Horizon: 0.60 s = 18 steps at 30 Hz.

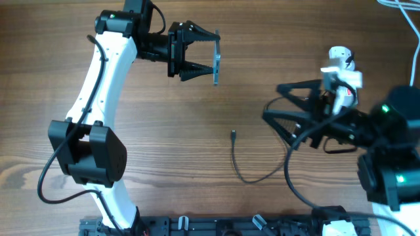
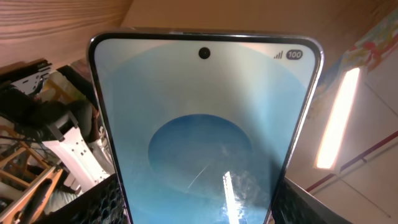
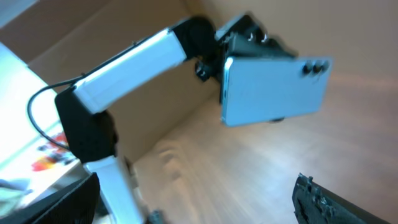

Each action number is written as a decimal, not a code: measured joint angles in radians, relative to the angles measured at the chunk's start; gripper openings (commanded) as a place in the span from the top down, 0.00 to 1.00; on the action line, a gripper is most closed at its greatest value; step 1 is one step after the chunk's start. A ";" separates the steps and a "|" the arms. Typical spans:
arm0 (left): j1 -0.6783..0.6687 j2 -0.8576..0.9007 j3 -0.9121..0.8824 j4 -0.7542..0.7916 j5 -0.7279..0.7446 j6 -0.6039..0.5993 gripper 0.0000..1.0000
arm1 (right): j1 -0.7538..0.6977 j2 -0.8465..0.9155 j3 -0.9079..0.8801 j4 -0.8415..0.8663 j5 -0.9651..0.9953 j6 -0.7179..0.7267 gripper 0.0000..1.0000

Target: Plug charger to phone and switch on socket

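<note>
My left gripper [image 1: 207, 55] is shut on the phone [image 1: 216, 60] and holds it on edge above the table at the upper middle. In the left wrist view the phone's cyan-blue screen [image 2: 199, 124] fills the frame between the fingers. In the right wrist view I see the phone's pale blue back [image 3: 273, 87] with its camera lenses. My right gripper [image 1: 272, 102] is open and empty, to the right of the phone. The charger's black connector tip [image 1: 233, 134] lies on the table, below both grippers; its thin cable [image 1: 248, 179] curves right. The white socket [image 1: 341, 72] is partly hidden behind the right arm.
A thick white cord [image 1: 408, 23] runs along the top right corner. The left arm's white link [image 1: 105, 72] crosses the left side of the wooden table [image 1: 164, 144]. A black rail [image 1: 216, 226] lines the front edge.
</note>
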 measured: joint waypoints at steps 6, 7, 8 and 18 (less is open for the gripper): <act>0.000 0.000 0.000 -0.001 -0.001 0.000 0.30 | 0.271 0.055 0.163 -0.280 0.337 0.058 0.01; 0.000 0.000 0.000 0.000 -0.001 0.000 0.30 | 0.349 0.089 0.243 -0.357 0.455 0.064 0.01; 0.000 0.000 0.000 0.000 0.000 0.000 0.30 | 0.428 0.133 0.327 -0.430 0.578 0.074 0.01; 0.000 0.000 0.000 0.003 0.000 0.000 0.31 | 0.780 0.692 0.978 -0.847 1.328 0.187 0.00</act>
